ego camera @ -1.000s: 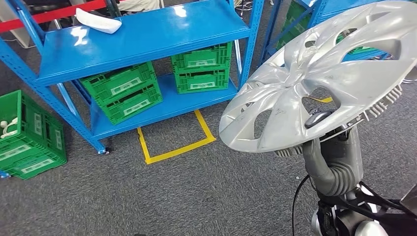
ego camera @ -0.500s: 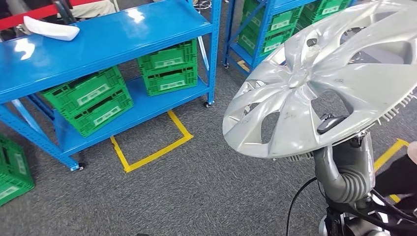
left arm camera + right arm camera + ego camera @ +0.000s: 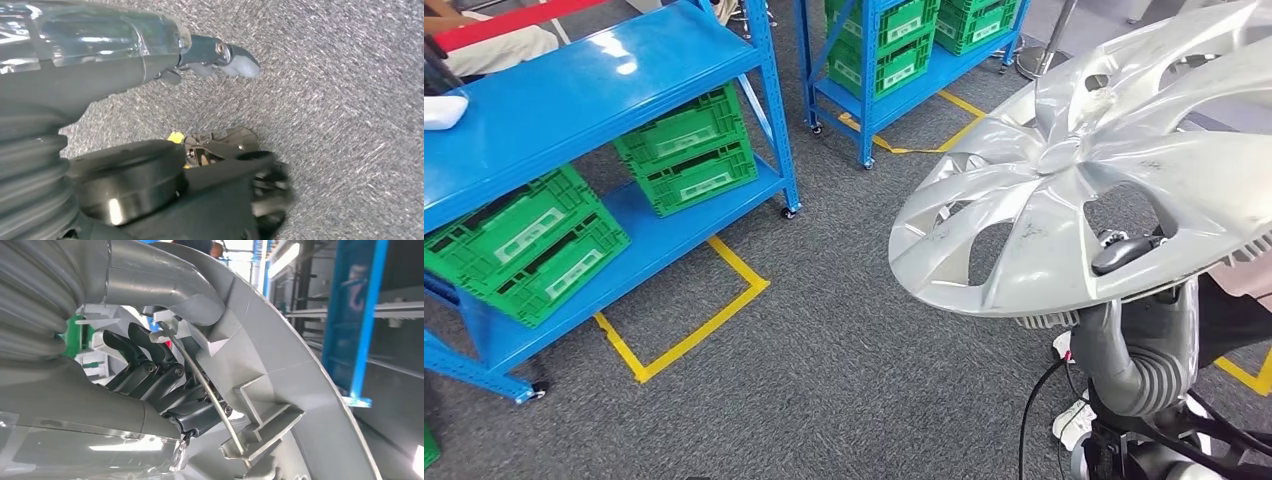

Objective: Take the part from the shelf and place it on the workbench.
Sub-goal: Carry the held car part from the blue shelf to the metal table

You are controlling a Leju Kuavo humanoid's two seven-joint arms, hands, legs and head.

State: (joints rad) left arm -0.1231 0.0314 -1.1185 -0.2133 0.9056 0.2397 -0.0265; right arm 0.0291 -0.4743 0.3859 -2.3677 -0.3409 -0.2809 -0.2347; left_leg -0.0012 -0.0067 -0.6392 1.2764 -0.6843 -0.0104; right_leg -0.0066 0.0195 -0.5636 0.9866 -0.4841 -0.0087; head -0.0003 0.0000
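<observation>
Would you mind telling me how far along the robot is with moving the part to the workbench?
Pickup looks done: the silver wheel cover is off the blue shelf and carried in the right hand, whose fingers hook its inner rim. The left hand hangs over the grey carpet. Placing is left; no workbench is visible yet.
</observation>
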